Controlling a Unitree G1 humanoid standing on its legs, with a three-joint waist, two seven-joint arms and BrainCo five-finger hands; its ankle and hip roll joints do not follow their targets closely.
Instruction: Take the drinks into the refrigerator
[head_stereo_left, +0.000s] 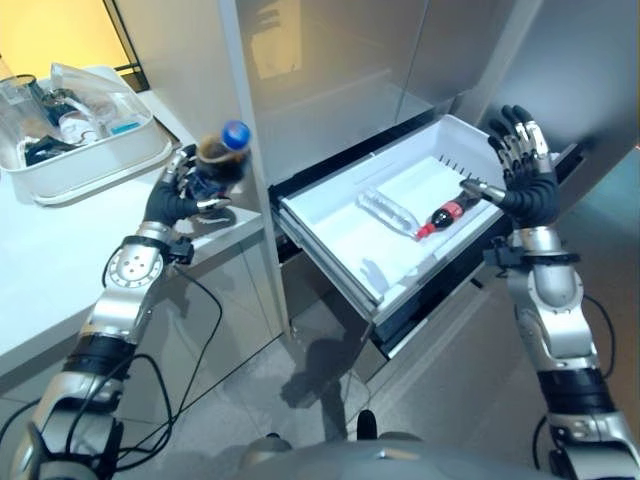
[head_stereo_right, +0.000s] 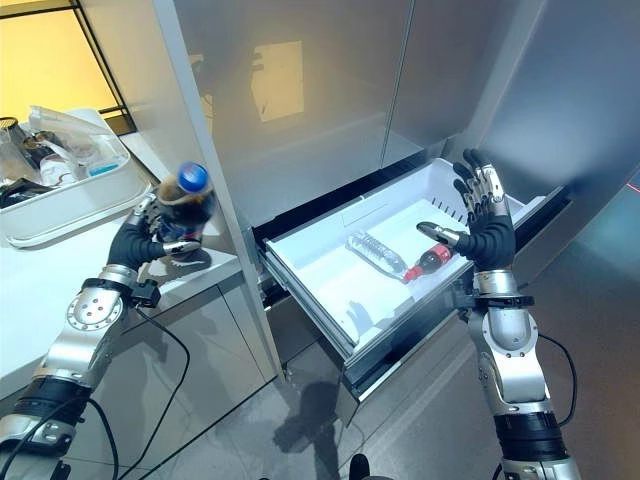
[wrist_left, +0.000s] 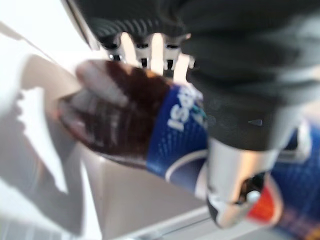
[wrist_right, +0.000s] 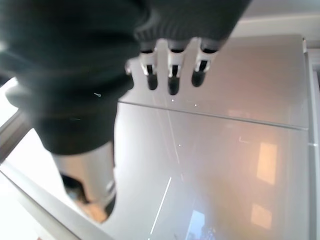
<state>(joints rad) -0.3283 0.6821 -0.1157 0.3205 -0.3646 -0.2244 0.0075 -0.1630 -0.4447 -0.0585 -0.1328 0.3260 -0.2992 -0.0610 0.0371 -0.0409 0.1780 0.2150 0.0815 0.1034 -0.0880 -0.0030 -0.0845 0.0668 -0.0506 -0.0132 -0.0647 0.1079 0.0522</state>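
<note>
kitchen | steel refrigerator (head_stereo_left: 330, 70), open freezer drawer (head_stereo_left: 340, 245) | white counter (head_stereo_left: 60, 240) | dish tub (head_stereo_left: 90, 165)

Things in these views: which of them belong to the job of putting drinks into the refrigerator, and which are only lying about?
Belong to the job:
- cola bottle with blue cap, at the open left hand
- open white drawer of the refrigerator
- clear bottle and red-capped bottle lying in it
- right hand, open above the drawer

Lying about:
- white tray with odds and ends on the counter

Blue label with blurred white lettering on cola bottle (wrist_left: 150, 130), nothing legible elsewhere
</note>
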